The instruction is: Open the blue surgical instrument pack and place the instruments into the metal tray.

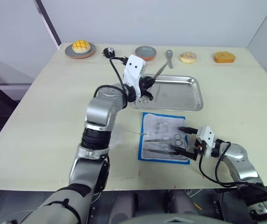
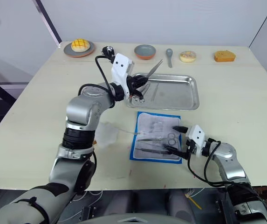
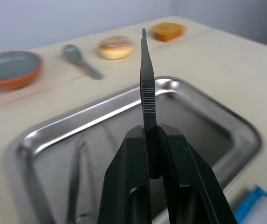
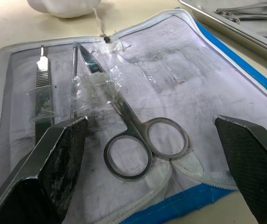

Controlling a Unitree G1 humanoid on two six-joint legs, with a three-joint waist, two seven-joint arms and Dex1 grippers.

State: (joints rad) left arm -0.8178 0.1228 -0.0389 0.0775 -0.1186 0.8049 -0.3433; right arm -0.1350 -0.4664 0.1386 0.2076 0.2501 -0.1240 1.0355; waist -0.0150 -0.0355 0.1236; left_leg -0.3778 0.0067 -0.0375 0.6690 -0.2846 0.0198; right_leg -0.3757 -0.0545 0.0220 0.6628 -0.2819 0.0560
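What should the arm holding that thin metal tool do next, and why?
Probably lower it a little and let go. The left gripper is shut on the tweezers, which point up over the metal tray, where another instrument already lies. Its jaws need only open.

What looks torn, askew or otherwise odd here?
The opened blue surgical instrument pack has its clear film torn and crumpled around the scissors. The left tool holds tweezers tilted above the metal tray.

Glossy steel tray (image 1: 196,95), shiny metal scissors (image 4: 131,128) on clear plastic film, matt beige tabletop (image 1: 44,116).
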